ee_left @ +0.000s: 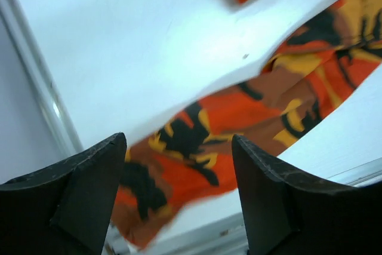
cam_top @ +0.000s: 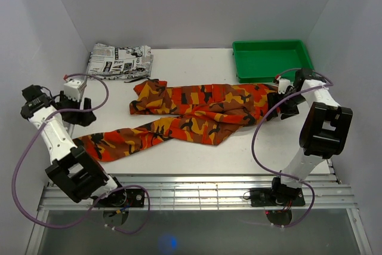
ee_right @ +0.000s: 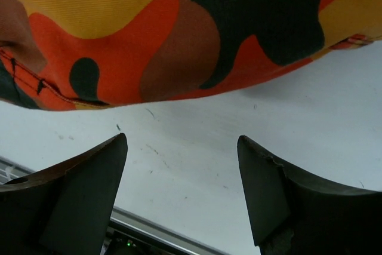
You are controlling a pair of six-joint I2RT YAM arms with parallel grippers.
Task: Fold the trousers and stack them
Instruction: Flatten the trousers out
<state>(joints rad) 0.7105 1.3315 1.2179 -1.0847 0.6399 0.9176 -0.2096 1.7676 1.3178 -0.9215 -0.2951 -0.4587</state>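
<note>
Both arms rise from the near edge, elbows bowed outward, wrists turned in. I see the trousers (cam_top: pixel 197 111) sprawled mid-table (cam_top: pixel 179 67), one leg trailing left. Left gripper (ee_left: pixel 179 195) hangs near that leg's end, right gripper (ee_right: pixel 182 189) beside the opposite end; both are spread and empty.

The trousers (cam_top: pixel 197 111), in orange, red, yellow and black camouflage, are lying rumpled across the middle of the desk (cam_top: pixel 250 153). One leg is trailing toward the near left corner; the rest is seemingly bunching doubled-over toward the right edge.
</note>
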